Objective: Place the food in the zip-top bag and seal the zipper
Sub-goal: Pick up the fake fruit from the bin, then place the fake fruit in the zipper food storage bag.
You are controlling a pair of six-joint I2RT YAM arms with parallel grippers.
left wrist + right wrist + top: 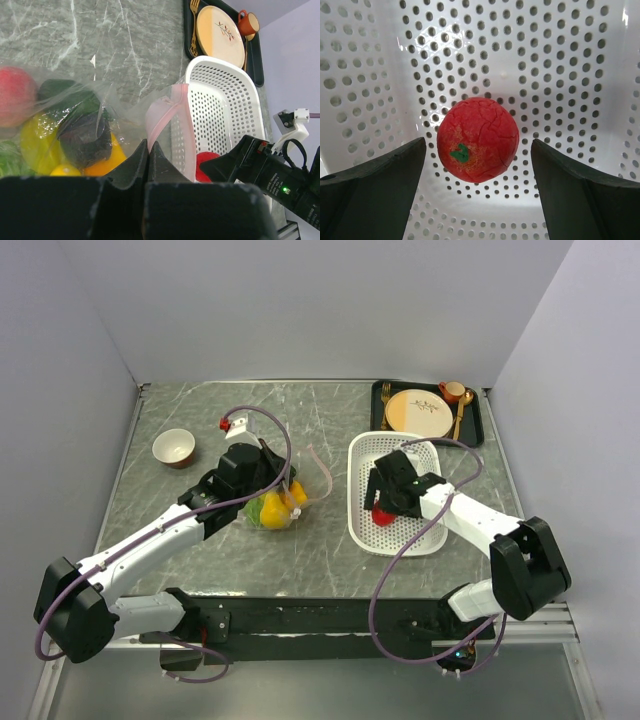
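We see two slim arms of one build. The left arm and the right arm have white, rounded links joined by bulky black joint housings, the largest at the shoulders. A left purple cable runs to a small red plug beside a white bracket, and a right purple cable trails in a long loop. Both arms share a black base rail. The left tool has matte black, tapering fingers. The right tool has dark, wedge-shaped fingers. We spot a green light and small white print on the right arm's housing.
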